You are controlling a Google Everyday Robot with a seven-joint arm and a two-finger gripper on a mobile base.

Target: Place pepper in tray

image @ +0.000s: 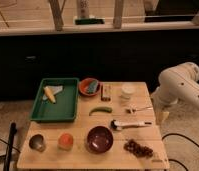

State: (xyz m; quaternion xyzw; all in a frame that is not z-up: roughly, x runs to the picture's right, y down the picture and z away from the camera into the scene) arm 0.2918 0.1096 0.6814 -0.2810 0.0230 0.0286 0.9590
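Camera view: found the pepper (100, 110) lying on the tabletop (78, 131), just right of the tray (66, 108) and apart from its rim, below the orange bowl (89, 87). Noted a yellow corn-like piece (49, 94) inside the tray. Spotted the gripper (162, 114) off the tabletop's right edge, under the white arm (180, 82), well apart from the pepper; could not tell whether open or closed.

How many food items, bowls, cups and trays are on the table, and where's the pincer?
Food: 4 (pepper, corn piece, orange fruit, grape cluster)
Bowls: 2 (orange bowl, dark bowl)
Cups: 2 (metal cup, white cup)
Trays: 1 (green tray)
Total: 9
The pincer is under the white arm, beside table's right edge.
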